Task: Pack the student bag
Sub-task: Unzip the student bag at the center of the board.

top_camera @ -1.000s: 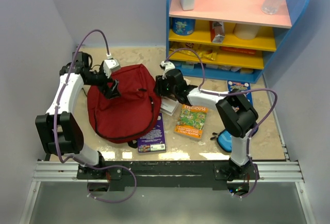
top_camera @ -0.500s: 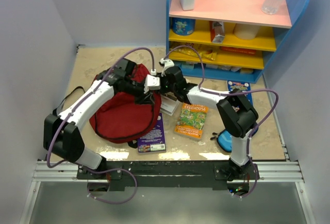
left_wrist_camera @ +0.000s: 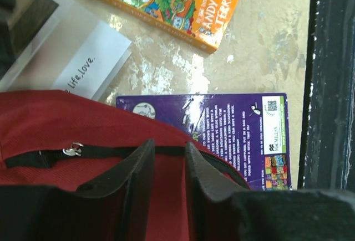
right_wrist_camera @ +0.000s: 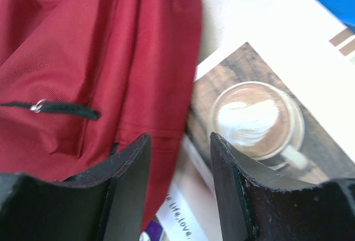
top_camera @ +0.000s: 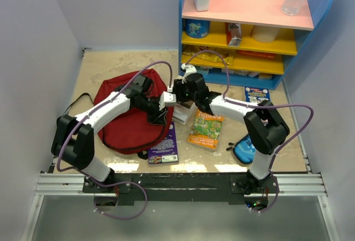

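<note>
The student bag [top_camera: 125, 122], dark red with a black zipper, lies flat at the left of the table. My left gripper [top_camera: 161, 114] is at the bag's right edge; in the left wrist view its jaws [left_wrist_camera: 168, 144] stand narrow with a fold of the red fabric [left_wrist_camera: 55, 124] between them, across the zipper, to the right of its pull [left_wrist_camera: 72, 150]. My right gripper [top_camera: 178, 92] hovers open over the bag's far right edge. In the right wrist view it [right_wrist_camera: 179, 137] straddles the red fabric [right_wrist_camera: 83, 41] and a white book with a coffee-cup photo [right_wrist_camera: 252, 116], holding nothing.
A purple book [top_camera: 165, 147] lies partly under the bag's near right edge. An orange Treehouse book [top_camera: 206, 130] lies beside it, and a blue pouch [top_camera: 244, 149] and a blue book [top_camera: 257, 93] further right. A blue and yellow shelf unit [top_camera: 249, 41] stands at the back right.
My left arm swung from the bag's far left side across to its right edge, and its jaws are closing over the fabric. The right gripper shifted slightly right and away.
</note>
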Motion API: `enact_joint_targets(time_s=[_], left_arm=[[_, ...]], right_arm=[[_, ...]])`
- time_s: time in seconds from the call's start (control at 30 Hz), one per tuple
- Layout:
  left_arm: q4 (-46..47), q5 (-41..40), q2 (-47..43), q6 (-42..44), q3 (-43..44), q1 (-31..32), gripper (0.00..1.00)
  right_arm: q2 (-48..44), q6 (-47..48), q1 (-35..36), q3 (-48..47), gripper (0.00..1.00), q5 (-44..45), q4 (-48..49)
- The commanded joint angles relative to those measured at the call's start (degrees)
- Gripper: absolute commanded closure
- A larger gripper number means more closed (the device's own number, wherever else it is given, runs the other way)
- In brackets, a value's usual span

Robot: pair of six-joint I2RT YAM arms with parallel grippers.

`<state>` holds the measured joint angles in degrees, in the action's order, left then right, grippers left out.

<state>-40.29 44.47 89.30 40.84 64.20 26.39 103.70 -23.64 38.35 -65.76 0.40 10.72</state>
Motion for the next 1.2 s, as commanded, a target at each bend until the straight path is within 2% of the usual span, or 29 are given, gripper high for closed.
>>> enact_joint_targets(time_s=[0.0,0.5,0.8,0.87,0.93,1.17], left_arm=[[4.2,-4.2,-2.1,-1.1,-1.3,0.4,0.74],[9.9,-15.1,-2.2,0.4,-2.5,0.4,0.84],[7.7,-12.9,-2.3,1.0,-2.2,0.4,0.85],[7.3,-12.7,-2.1,1.2,-2.4,0.4,0.89],[7.2,-12.9,-1.8,1.4,-2.4,0.4,1.00],[6.5,-14.1,-2.7,2.5,-2.0,0.3,1.00]], right_arm=[[-2.9,-1.3,-1.2,0.7,0.50,0.2,0.8],[-4.0,-2.0,-1.4,2.7,0.50,-0.3,2.6],[-4.2,-2.4,-1.5,2.7,0.50,-0.3,3.2],[-4.1,-2.6,-1.4,2.6,0.50,-0.3,3.2],[-3.8,-2.9,-1.4,2.0,0.50,-2.0,3.3],[0.4,-4.6,-1.4,-2.4,0.47,-6.6,3.9]])
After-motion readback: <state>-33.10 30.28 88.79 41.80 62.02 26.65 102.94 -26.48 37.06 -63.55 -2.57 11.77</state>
